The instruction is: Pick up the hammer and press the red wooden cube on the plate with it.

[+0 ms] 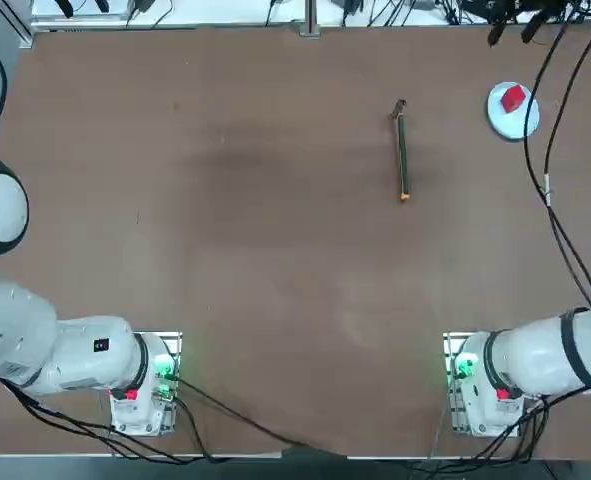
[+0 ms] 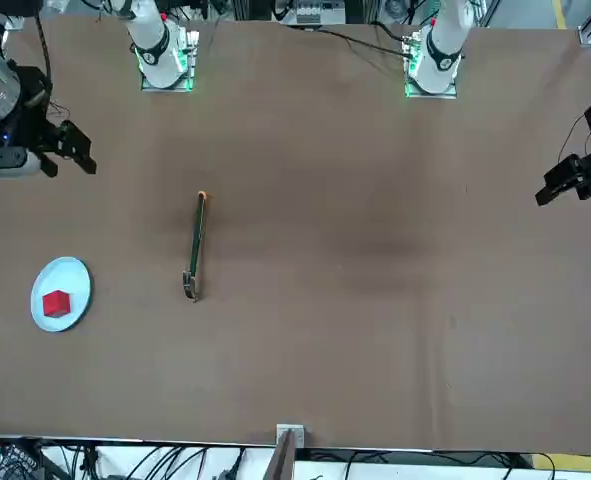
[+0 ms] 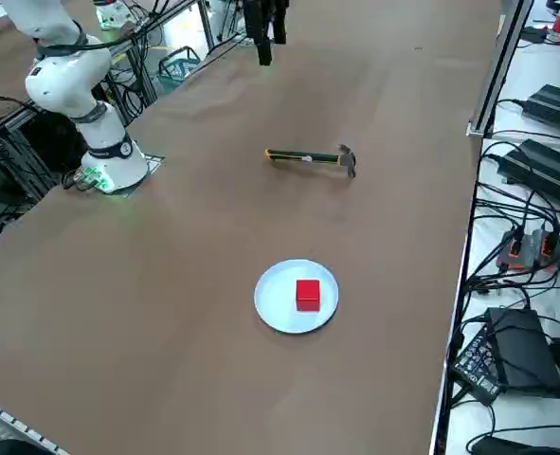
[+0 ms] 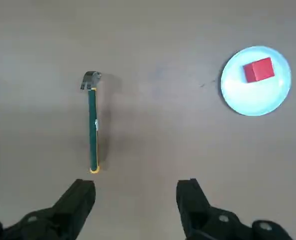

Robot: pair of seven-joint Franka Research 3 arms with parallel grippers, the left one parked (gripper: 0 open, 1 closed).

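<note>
Lying flat on the bare brown table (image 1: 225,280), the hammer (image 1: 402,155), handle running roughly along the line from the robot's side toward the far edge, dark metal head at the far end, orange-yellow tip at the near end, nothing touching it. Sitting well apart from it toward the robot's right, near the table's far right corner, the plate (image 1: 525,120), with the red wooden cube (image 1: 514,98) resting on it, slightly off centre. Showing the same layout in the front view: hammer (image 2: 194,245) to the right of the plate (image 2: 75,285) and cube (image 2: 56,303) there, clear table between them. Hanging above the table on the robot's side of the hammer, the right gripper (image 4: 135,197), empty, jaws standing wide apart with bare tabletop visible between the two fingers (image 4: 80,197). Appearing in the wrist view beyond the fingertips, the hammer (image 4: 92,125), and further off to one side, the plate (image 4: 238,95) carrying the cube (image 4: 258,69). Trailing across the far right of the table in the top view, dark cables (image 1: 555,190), passing just beside the plate.
</note>
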